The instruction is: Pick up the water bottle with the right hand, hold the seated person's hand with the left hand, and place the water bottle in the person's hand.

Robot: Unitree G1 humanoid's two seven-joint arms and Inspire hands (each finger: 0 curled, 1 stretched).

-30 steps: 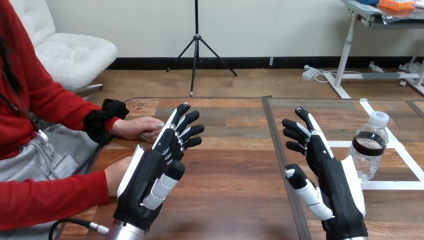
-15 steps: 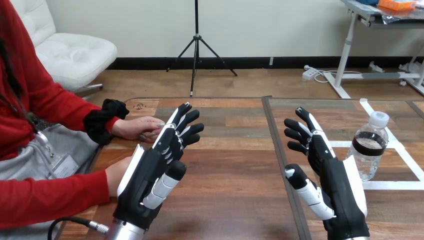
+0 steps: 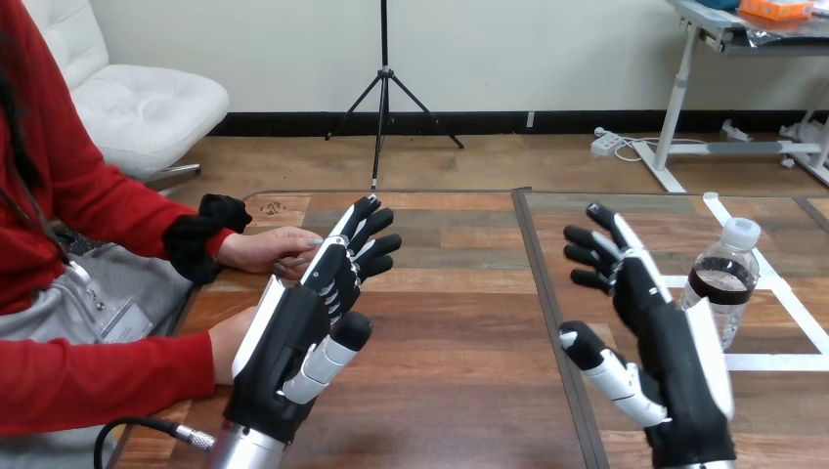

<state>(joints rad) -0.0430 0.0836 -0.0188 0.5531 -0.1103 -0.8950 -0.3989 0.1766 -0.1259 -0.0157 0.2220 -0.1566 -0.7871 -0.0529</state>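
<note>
Standing upright on the bench [image 3: 459, 322], the water bottle [image 3: 721, 285] is noted just right of the right hand [image 3: 670, 342], ungripped. The right hand is raised with its fingers straight and spread apart. The left hand [image 3: 298, 337] is likewise held with its fingers extended, nothing in it. The person's far hand [image 3: 266, 249] rests loosely curled just left of the left hand's fingertips; contact cannot be told. The person's near hand [image 3: 223, 342] is partly hidden behind the left hand.

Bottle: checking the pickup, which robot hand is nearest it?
The right hand, open, just beside the bottle at the view's right; the left hand is far off, by the person's hands.
</note>
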